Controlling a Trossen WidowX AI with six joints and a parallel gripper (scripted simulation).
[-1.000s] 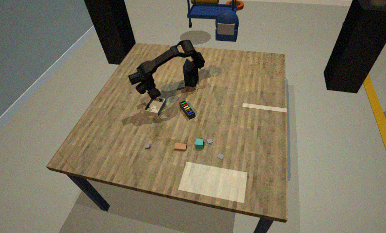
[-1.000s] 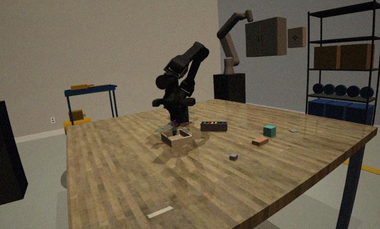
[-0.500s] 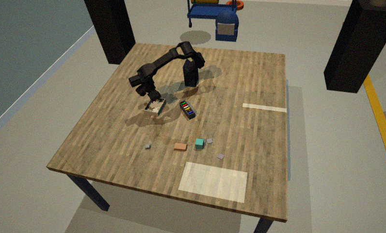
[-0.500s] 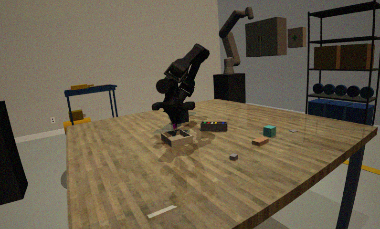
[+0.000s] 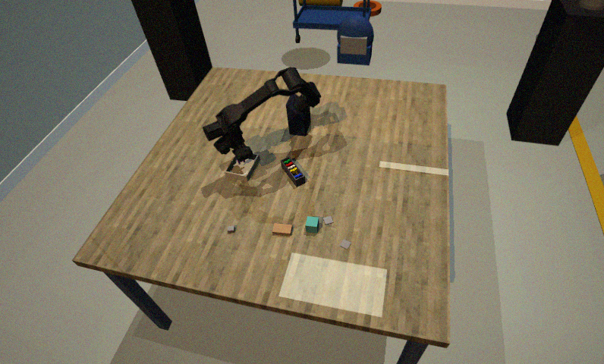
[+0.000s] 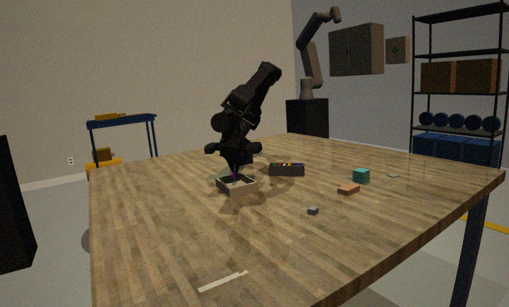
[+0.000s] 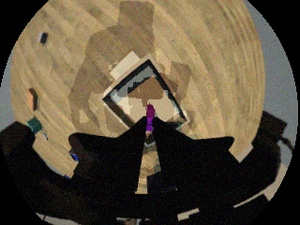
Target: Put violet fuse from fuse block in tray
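Observation:
The violet fuse (image 6: 234,174) (image 7: 150,112) hangs roughly upright between the fingertips of my gripper (image 6: 234,169) (image 7: 149,119), which is shut on it. The fuse's lower end is low over or inside the tray (image 5: 237,176) (image 6: 244,189) (image 7: 114,112); whether it touches the tray floor cannot be told. In the top view the gripper mostly hides the fuse. The dark fuse block (image 5: 300,181) (image 6: 286,171) stands to the right of the tray, apart from the gripper, with green, red, white, yellow and blue fuses in it.
A teal cube (image 5: 312,224) (image 6: 360,175) (image 7: 35,125), an orange block (image 5: 282,229) (image 6: 348,188) (image 7: 31,99) and a small grey block (image 5: 231,229) (image 6: 313,210) lie farther from the arm's base. Two flat grey pieces (image 5: 328,220) (image 5: 344,243) lie near the cube.

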